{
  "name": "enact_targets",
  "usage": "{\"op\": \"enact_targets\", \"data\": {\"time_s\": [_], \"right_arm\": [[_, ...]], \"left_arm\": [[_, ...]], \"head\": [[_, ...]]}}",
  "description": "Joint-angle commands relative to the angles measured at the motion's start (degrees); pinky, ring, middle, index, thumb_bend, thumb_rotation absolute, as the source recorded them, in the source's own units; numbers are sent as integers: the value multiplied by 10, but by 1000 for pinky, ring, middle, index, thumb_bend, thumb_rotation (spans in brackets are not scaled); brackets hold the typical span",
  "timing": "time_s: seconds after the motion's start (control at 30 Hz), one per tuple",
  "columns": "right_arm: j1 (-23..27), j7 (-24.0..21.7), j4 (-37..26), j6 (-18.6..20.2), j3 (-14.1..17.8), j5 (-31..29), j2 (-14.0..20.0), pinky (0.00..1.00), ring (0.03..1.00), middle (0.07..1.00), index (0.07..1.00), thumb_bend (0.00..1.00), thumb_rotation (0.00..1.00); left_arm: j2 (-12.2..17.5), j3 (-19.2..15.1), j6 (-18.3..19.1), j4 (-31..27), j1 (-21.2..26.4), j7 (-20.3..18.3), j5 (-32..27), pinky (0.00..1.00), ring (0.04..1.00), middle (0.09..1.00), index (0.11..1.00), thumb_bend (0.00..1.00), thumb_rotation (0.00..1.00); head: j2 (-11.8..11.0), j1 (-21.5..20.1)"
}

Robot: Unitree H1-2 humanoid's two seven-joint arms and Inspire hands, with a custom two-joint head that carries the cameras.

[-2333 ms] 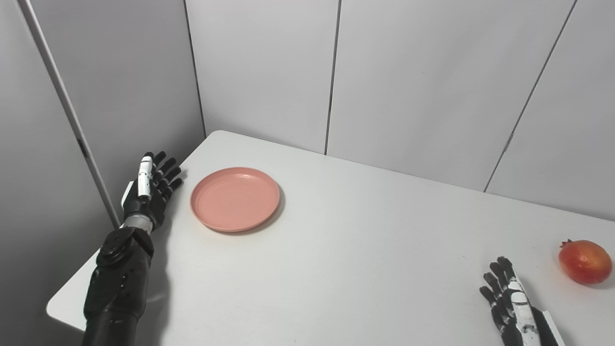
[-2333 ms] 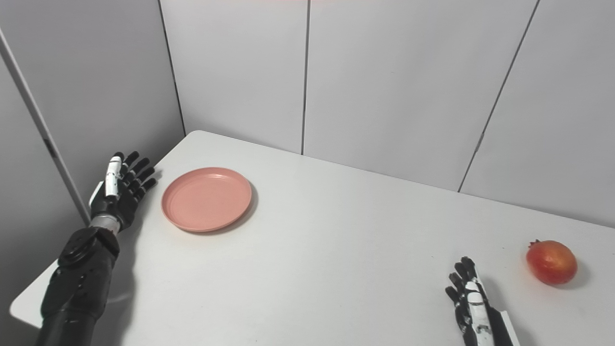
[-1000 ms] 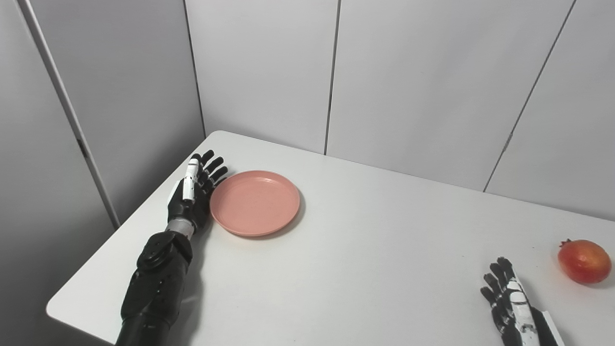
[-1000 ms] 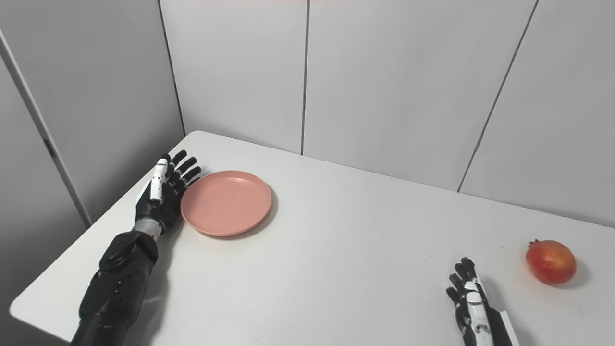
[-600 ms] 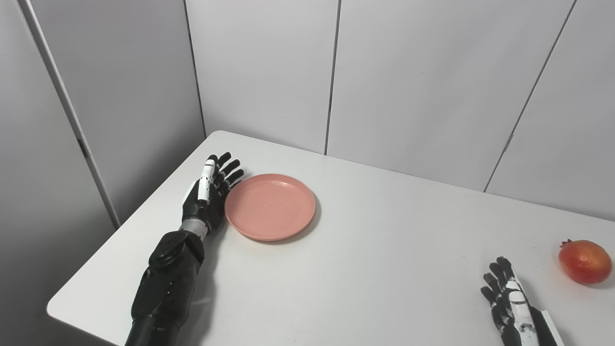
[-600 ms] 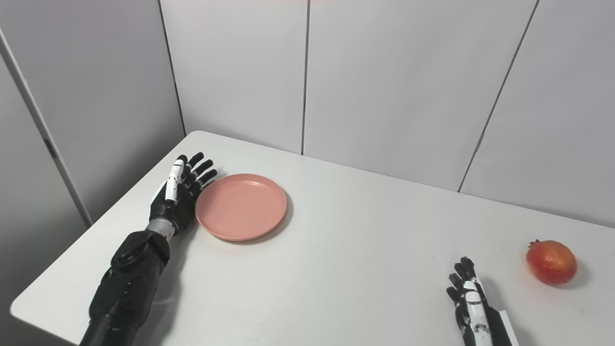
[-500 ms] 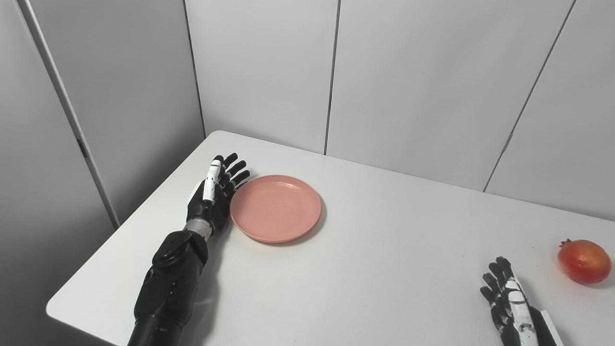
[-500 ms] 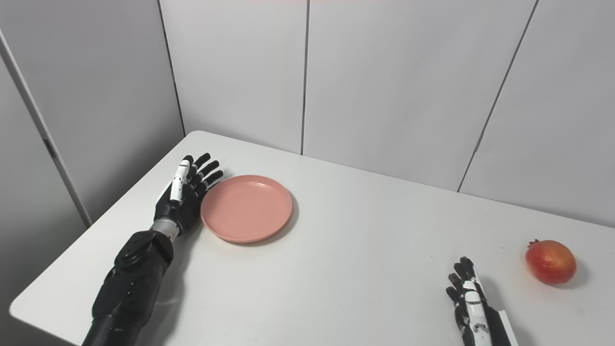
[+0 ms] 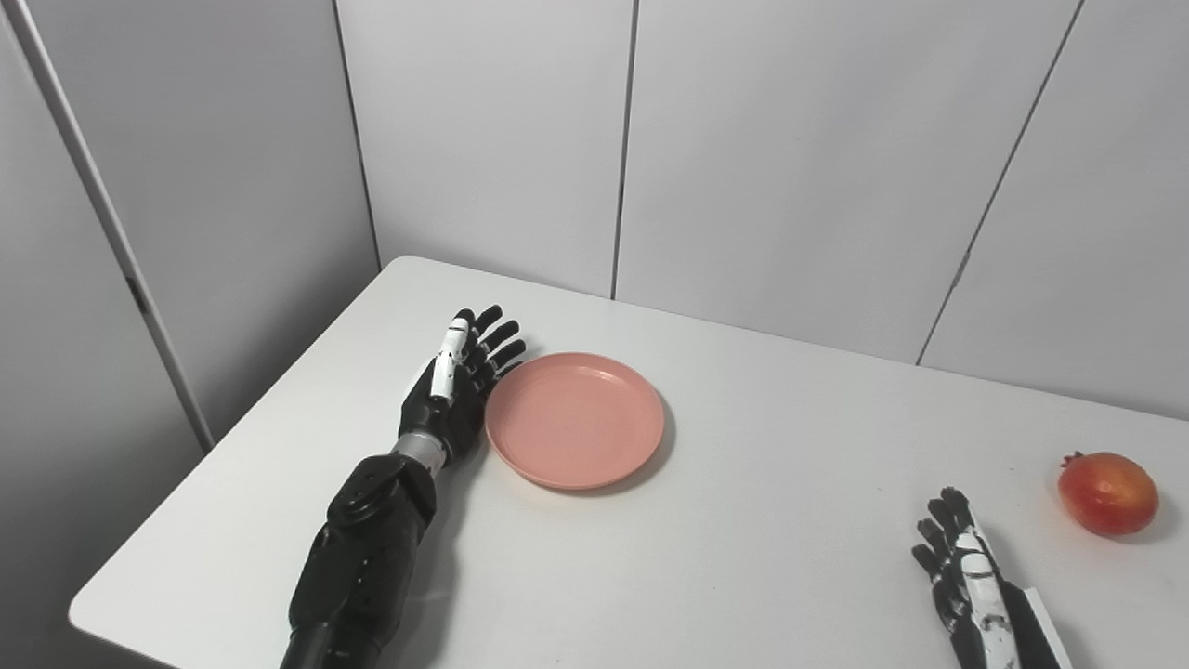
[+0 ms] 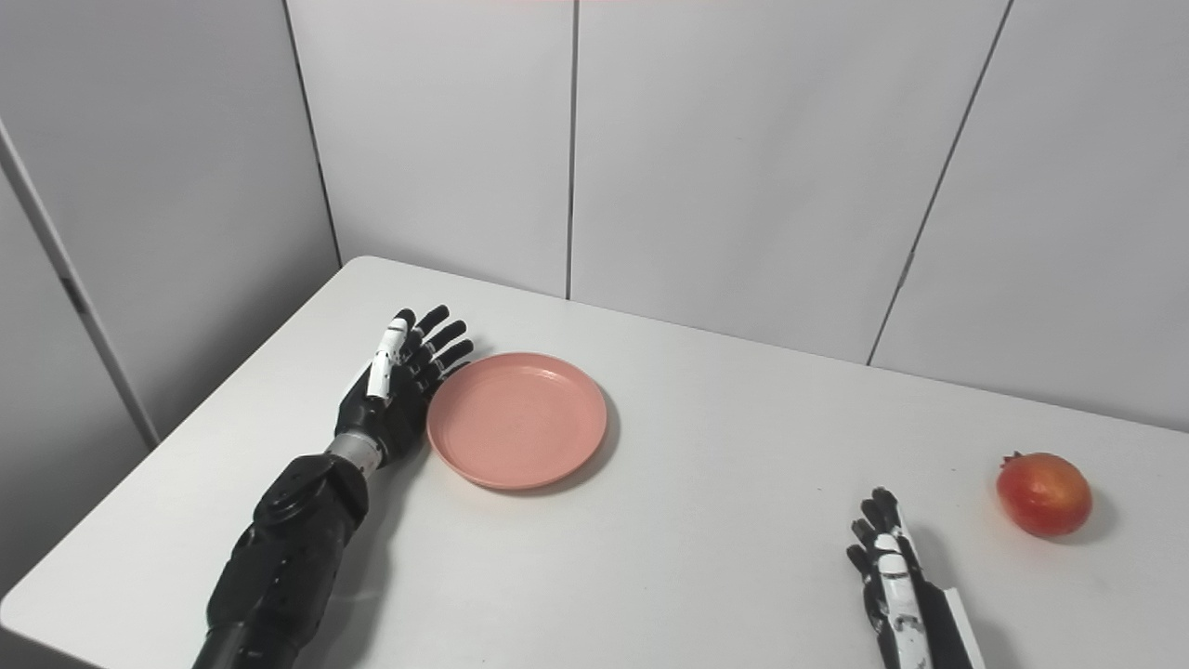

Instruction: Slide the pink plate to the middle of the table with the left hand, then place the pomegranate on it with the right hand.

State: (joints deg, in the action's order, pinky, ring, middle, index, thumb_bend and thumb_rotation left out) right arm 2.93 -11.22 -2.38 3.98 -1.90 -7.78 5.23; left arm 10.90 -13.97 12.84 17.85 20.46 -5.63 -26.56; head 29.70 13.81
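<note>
pink plate (image 9: 575, 419) slid right since earlier | left hand (image 9: 458, 390) – fingers spread, touching rim

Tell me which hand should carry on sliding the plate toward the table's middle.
Left. The left hand is open against the pink plate's left rim; the right hand rests far off, nearer the pomegranate.
</note>
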Motion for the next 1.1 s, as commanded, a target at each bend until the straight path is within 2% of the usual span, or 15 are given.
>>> {"op": "enact_targets", "data": {"time_s": [0.0,0.33,0.67,1.07], "right_arm": [[15,3,-10,-15,-2,5,-3,1000,997,1000,1000,174,1000],[16,21,-27,8,-4,14,-19,990,987,1000,1000,214,1000],[21,29,-31,7,-11,28,-24,983,984,999,1000,220,1000],[26,46,-52,35,-13,42,-38,985,975,990,996,231,1000]], "left_arm": [[-6,11,14,-7,12,-5,11,877,884,895,891,353,1000],[-28,50,19,-13,9,-30,16,895,903,911,905,377,1000],[-52,72,61,-46,2,-23,23,881,886,896,882,376,1000],[-88,108,94,-99,-22,-31,27,896,897,903,899,390,1000]], "head": [[1,-1],[18,-32],[37,-65],[60,-112]]}}
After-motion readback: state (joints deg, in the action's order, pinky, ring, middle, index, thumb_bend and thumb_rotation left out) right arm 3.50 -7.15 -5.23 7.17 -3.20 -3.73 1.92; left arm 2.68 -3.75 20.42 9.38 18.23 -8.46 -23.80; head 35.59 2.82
